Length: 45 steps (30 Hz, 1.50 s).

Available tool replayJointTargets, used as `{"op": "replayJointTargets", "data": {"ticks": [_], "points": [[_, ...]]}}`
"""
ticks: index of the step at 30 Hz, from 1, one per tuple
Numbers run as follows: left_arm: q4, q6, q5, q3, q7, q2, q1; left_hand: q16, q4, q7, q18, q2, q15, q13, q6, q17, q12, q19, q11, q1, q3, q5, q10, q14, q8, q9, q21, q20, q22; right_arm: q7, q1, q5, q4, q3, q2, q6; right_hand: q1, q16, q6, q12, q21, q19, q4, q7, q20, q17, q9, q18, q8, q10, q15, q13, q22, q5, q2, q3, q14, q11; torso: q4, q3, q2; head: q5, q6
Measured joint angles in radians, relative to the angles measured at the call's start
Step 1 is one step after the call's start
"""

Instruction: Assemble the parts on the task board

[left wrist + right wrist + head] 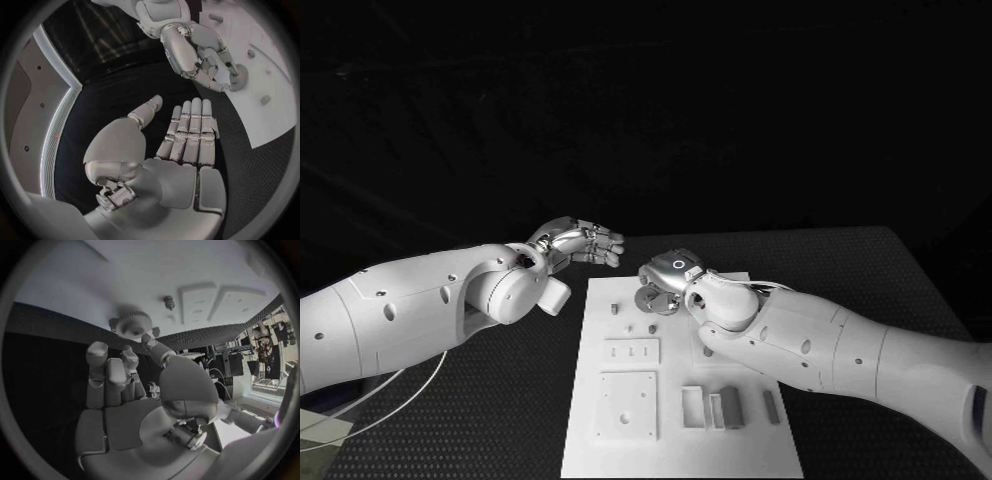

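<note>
The white task board (678, 455) lies in the middle of the black table. A round toothed grey part (653, 298) sits at its far end, also seen as a gear (133, 325) and as a disc (240, 78). My right hand (671, 277) hovers over it with curled fingers (100, 360) just short of its rim; nothing is plainly held between them. My left hand (583, 243) is off the board's far left corner, above the table. Its palm and straight fingers (187, 132) are spread and hold nothing. My right hand (199, 59) also shows from the left wrist.
Small pegs (615, 310) stand on the board behind two flat square plates (627, 405). Open white trays (728, 408), a grey block and a grey bar lie at the near right of the board. A thin pale cable (401, 385) loops over the table at the near left.
</note>
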Motion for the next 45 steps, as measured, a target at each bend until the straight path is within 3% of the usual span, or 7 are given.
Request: {"op": "replayJointTargets", "data": {"ticks": [14, 28, 33, 40, 45], "points": [[-0.002, 0.0, 0.0, 0.0, 0.0, 0.003, 0.0, 0.0, 0.0, 0.0, 0.0, 0.0, 0.0, 0.0, 0.0, 0.001, 0.0, 0.0, 0.0, 0.0, 0.0, 0.0, 0.0, 0.0, 0.0, 0.001, -0.001, 0.0, 0.001, 0.005, -0.008, 0.011, -0.026, -0.007, 0.015, 0.008, 0.0, 0.0, 0.005, 0.0, 0.0, 0.001, 0.0, 0.003, 0.002, 0.0, 0.0, 0.0, 0.0, 0.0, 0.002, 0.0, 0.0, 0.0, 0.0, 0.0, 0.001, 0.0, -0.0001, 0.0012, -0.001, 0.005, -0.005], [-0.002, 0.0, -0.001, 0.0, 0.0, 0.002, 0.0, 0.0, 0.0, 0.0, 0.0, 0.0, 0.0, 0.001, 0.0, 0.001, 0.0, 0.0, 0.0, 0.0, 0.0, 0.0, 0.0, 0.0, 0.0, 0.001, -0.001, 0.0, 0.001, 0.009, -0.009, 0.021, -0.01, -0.008, 0.0, 0.007, 0.0, 0.0, 0.007, 0.0, 0.0, 0.001, 0.0, 0.004, 0.002, 0.0, -0.001, 0.0, 0.0, 0.0, 0.001, -0.001, 0.0, 0.0, 0.0, 0.0, 0.001, 0.0, -0.0018, 0.0012, -0.002, 0.008, -0.007], [-0.002, 0.0, -0.001, 0.0, 0.0, 0.0, 0.0, 0.0, 0.0, 0.0, 0.0, 0.0, 0.0, 0.001, 0.0, 0.001, 0.0, 0.0, 0.0, 0.0, 0.0, 0.0, 0.0, 0.0, 0.0, 0.001, -0.001, 0.0, 0.001, 0.009, -0.01, 0.025, 0.022, -0.008, -0.024, -0.004, -0.001, 0.0, 0.006, 0.0, 0.0, 0.001, 0.0, 0.006, 0.002, 0.0, -0.002, 0.0, -0.001, 0.0, 0.0, -0.002, 0.0, 0.0, -0.016, 0.0, 0.0, 0.0, -0.0023, 0.0012, -0.002, 0.009, -0.006], [-0.001, 0.0, -0.001, 0.0, 0.0, -0.007, 0.0, 0.0, 0.0, 0.0, 0.0, 0.0, 0.0, 0.001, 0.0, 0.002, 0.0, 0.0, 0.0, 0.0, 0.0, 0.0, 0.0, 0.0, 0.0, 0.001, -0.001, 0.0, 0.001, 0.007, -0.007, 0.039, 0.068, 0.005, -0.071, -0.009, -0.007, 0.0, -0.004, 0.0, 0.0, 0.004, 0.01, 0.015, 0.0, 0.0, -0.006, 0.0, -0.014, 0.0, 0.0, -0.004, 0.0, 0.0, -0.049, 0.009, 0.0, 0.0, -0.0042, 0.0012, -0.003, 0.011, -0.004], [0.0, 0.0, -0.001, 0.0, 0.0, -0.009, 0.0, -0.001, 0.0, 0.0, 0.0, 0.0, 0.0, 0.002, 0.0, 0.003, 0.0, 0.0, 0.0, 0.0, 0.0, 0.0, 0.0, 0.0, 0.0, 0.001, -0.001, 0.0, 0.001, 0.006, -0.005, 0.05, 0.084, 0.008, -0.094, -0.007, -0.007, -0.001, -0.013, 0.0, -0.004, 0.007, 0.037, 0.025, -0.001, -0.001, -0.008, 0.0, -0.021, 0.0, 0.0, -0.006, 0.0, 0.0, -0.089, 0.019, 0.0, 0.0, -0.0054, 0.0016, -0.003, 0.012, -0.003]]}}
